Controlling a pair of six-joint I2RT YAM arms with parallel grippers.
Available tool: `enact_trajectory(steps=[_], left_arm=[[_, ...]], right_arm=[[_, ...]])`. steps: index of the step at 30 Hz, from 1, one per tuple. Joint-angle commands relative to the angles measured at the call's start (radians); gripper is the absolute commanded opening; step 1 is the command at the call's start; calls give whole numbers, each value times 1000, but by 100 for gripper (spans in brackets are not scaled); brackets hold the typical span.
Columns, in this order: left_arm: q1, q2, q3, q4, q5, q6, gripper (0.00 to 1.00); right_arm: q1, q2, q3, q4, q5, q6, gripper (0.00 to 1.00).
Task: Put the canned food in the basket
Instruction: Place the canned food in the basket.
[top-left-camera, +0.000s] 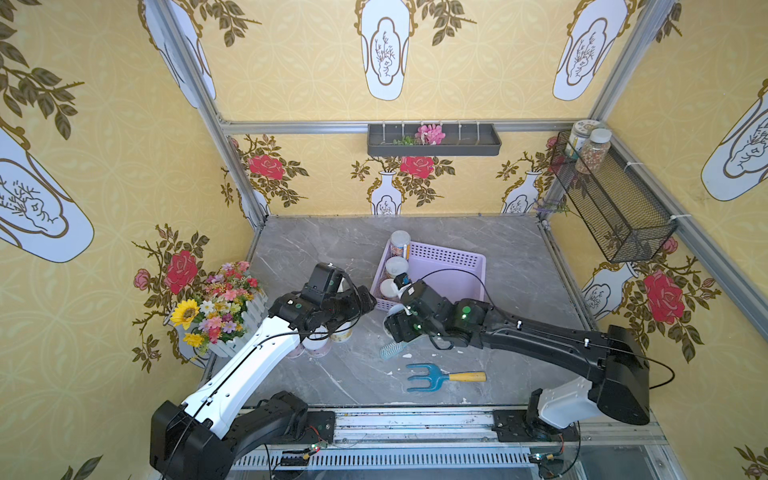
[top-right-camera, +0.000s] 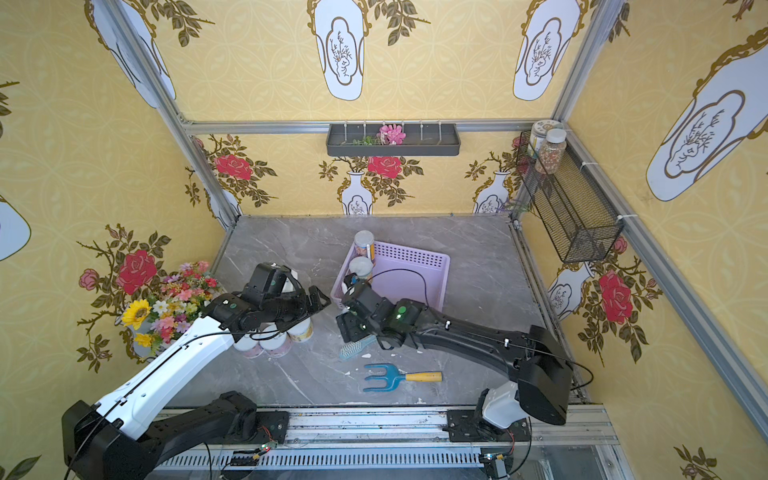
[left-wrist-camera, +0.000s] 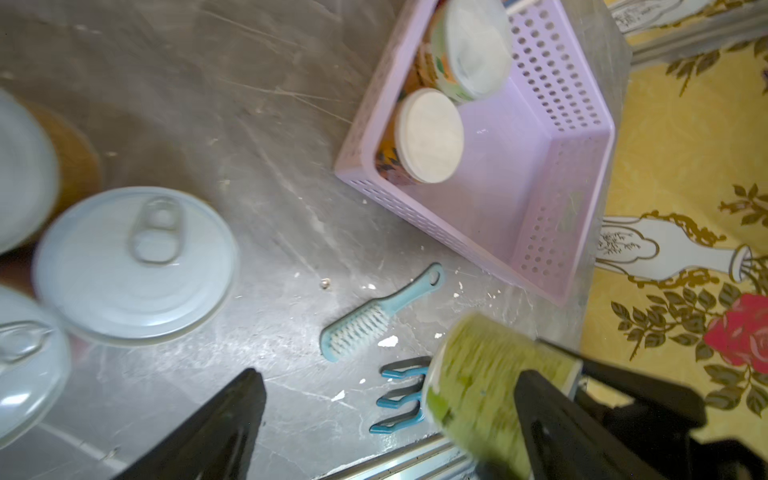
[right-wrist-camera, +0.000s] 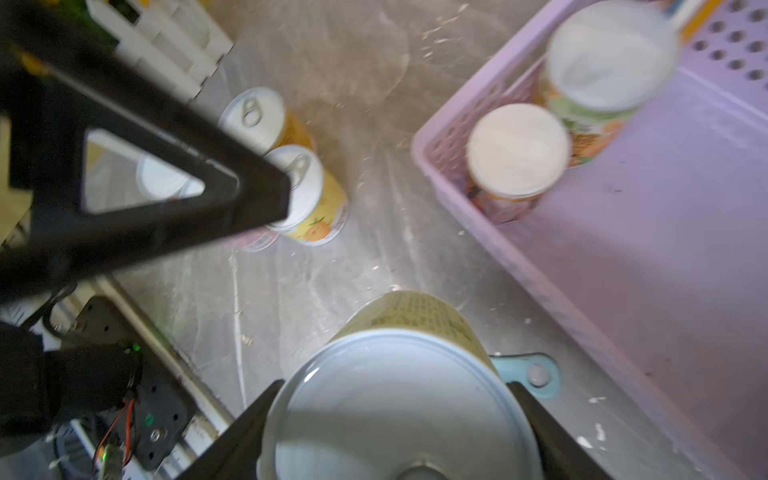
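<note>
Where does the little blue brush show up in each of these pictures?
Both top views: brush lies just behind the blue rake, partly under the right arm.
Left wrist: whole brush, between rake prongs and basket.
Right wrist: only its handle loop, peeking past the gripped can.
Shared landmark: the lilac basket.

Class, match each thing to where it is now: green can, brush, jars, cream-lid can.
Things:
1 green can
2 brush
3 jars
4 cream-lid can

Places:
a in the wire basket
b lying on the table
c inside the lilac basket
d gripped by the right end effector

Pairs: 1-d, 2-b, 3-a, 4-c
</note>
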Motion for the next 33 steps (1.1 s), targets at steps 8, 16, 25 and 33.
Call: enact_trajectory(steps=[8, 16, 25, 33], left_arm=[[-207, 64, -15, 214, -132, -55, 99], [-235, 57, -35, 320, -185, -41, 100], [-235, 7, -45, 363, -263, -17, 100], [-235, -50, -103, 437, -298, 43, 100]], right_arm=[[-287, -45, -37, 16, -61, -77, 63], [-425, 115, 48, 92, -119, -139, 62], [-496, 324, 191, 176, -108, -201, 62], [-506, 474, 287, 244, -105, -235, 62]])
